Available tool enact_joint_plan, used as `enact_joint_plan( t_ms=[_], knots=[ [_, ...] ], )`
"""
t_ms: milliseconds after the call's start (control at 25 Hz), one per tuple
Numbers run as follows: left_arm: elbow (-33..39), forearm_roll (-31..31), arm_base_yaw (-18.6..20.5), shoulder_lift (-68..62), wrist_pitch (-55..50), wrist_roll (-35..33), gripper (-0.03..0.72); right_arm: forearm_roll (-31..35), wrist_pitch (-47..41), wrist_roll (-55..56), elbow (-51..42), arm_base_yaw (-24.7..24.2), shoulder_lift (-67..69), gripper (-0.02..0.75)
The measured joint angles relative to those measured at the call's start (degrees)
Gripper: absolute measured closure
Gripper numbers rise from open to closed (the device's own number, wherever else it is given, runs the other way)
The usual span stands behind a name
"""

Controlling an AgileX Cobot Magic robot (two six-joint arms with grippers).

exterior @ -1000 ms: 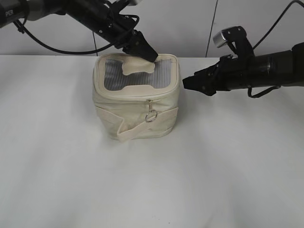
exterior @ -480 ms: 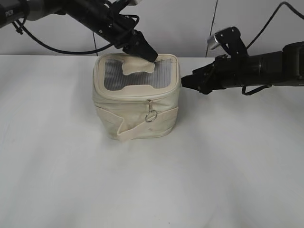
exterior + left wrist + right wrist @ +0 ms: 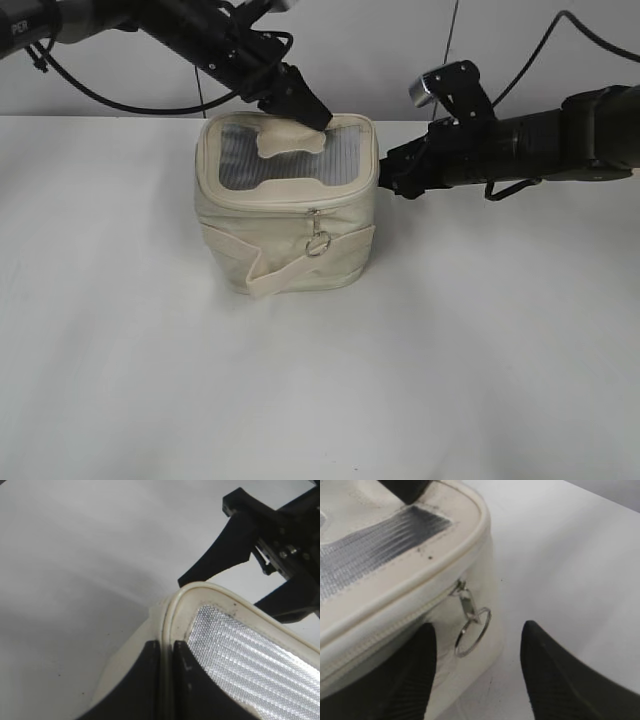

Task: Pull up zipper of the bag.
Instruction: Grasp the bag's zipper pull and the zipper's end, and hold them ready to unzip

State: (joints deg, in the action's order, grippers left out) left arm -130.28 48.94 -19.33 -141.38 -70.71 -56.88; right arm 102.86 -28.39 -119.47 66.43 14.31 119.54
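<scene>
Bag [image 3: 287,205], boxy cream canvas with ribbed clear top panel, sits mid-table; left gripper [image 3: 312,114] clamped on its rear top rim. Right gripper [image 3: 479,672], jaws apart, straddles the metal ring pull [image 3: 472,626]. Judgement: centre on the ring, close, then draw along the zipper line.

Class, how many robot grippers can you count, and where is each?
2. The left gripper pinches the bag's top rim at the back; the right gripper hangs open beside the bag's right side. None seems hidden.
</scene>
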Motion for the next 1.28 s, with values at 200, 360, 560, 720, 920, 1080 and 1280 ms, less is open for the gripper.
enact_joint_plan(
  t_ms=[200, 360, 560, 720, 920, 1080, 1280],
  knots=[
    [0.0, 0.0, 0.0, 0.0, 0.0, 0.1, 0.638, 1.1, 0.5, 0.0, 3.0, 0.5, 3.3, 0.392],
    [0.0, 0.0, 0.0, 0.0, 0.1, 0.1, 0.638, 1.0, 0.4, 0.9, 3.8, 0.9, 3.9, 0.675],
    [0.0, -0.1, 0.0, 0.0, 0.1, 0.4, 0.638, -7.5, 0.3, 11.9, 1.6, 1.0, 1.7, 0.729],
    [0.0, -0.2, 0.0, 0.0, 0.1, 2.3, 0.641, -10.9, 1.8, 17.3, -5.0, 1.0, -4.4, 0.729],
    [0.0, -0.2, -0.1, 0.0, -0.1, 4.5, 0.641, -11.3, 2.0, 19.9, -13.9, 1.0, -12.5, 0.729],
    [0.0, -0.2, -0.1, 0.0, 0.0, 6.9, 0.641, -12.8, 1.1, 23.2, -18.3, 2.4, -16.7, 0.729],
    [0.0, -0.4, -0.2, 0.0, 0.9, 11.8, 0.641, -14.2, -0.4, 27.5, -19.8, 7.4, -18.2, 0.729]
  ],
)
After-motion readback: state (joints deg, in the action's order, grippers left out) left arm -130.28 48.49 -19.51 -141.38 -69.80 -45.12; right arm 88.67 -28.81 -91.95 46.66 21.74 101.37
